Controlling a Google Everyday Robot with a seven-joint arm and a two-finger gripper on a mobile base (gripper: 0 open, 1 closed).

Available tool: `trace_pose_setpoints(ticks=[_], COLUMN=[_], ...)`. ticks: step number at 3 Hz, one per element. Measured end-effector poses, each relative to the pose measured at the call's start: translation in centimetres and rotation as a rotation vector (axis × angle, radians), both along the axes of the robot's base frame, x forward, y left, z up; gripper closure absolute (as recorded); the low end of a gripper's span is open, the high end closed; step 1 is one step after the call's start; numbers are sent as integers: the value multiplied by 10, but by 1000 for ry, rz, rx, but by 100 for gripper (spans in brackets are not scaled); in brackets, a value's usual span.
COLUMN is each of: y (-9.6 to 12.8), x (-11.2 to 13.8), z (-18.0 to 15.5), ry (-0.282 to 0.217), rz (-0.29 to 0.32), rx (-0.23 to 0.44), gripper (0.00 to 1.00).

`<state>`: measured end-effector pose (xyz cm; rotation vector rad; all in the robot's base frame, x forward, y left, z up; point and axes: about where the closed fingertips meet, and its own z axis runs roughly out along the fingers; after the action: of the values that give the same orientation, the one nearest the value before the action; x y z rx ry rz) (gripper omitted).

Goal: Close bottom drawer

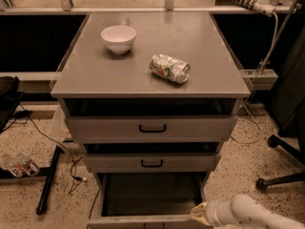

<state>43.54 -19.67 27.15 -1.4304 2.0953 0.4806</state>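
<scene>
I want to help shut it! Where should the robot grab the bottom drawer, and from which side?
Its front edge, from the side nearest the camera. The bottom drawer is pulled far out and slides straight back under the middle drawer, so a flat push there probably beats pinching. Its handle is out of view. The claw is by the front's right end.

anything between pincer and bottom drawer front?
Nothing visible in the camera view: the pincer sits at the front right corner of the bottom drawer, no gap discernible.

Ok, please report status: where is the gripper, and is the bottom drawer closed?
Gripper low, at right front corner of the bottom drawer. Drawer pulled far out, not yet closed. Nothing seen blocking it.
</scene>
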Motion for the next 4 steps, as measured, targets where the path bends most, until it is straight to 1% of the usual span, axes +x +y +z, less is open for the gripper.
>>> trace_pose_setpoints(ticks=[1,2,3,4], y=[4,7,10,18], x=[-7,-20,-32,-41], z=[-8,-35,-57,-73], ry=[17,72,115,142], rz=[11,12,17,32], rx=[-8,-11,-13,-15], gripper=[100,100,100,100])
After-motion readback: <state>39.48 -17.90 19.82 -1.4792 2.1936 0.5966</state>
